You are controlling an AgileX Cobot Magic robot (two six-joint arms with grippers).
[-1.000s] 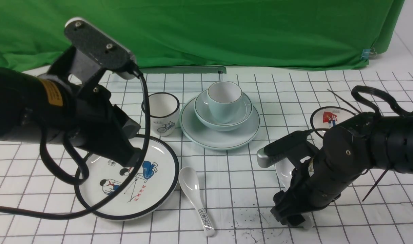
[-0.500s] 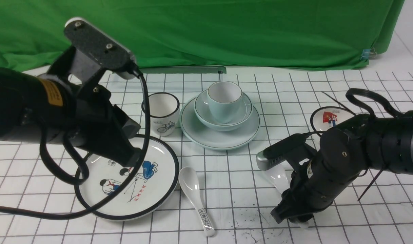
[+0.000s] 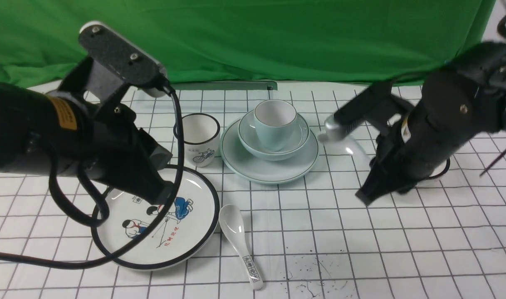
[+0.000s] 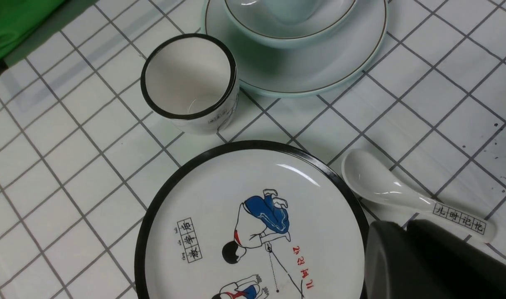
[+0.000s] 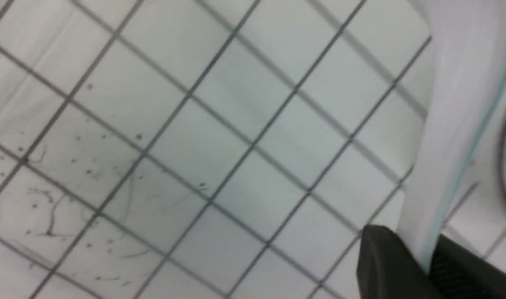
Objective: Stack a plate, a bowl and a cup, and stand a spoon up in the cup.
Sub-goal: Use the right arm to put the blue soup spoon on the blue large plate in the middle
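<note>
Your white gridded bench (image 3: 402, 249) fills the frame below a green cloth (image 3: 278, 41). At left, your left arm hangs over a black-rimmed dish (image 3: 195, 238). Its left gripper (image 3: 163, 193) shows as a dark mass, and it is closed. At upper centre, the plate (image 3: 269, 172) carries the bowl (image 3: 303, 139), and the cup (image 3: 273, 124) stands upright in the bowl. At right, your right gripper (image 5: 427, 255) is clamped on the handle of the spoon (image 5: 444, 124), which hangs blurred above the bench, just right of the stack.
</note>
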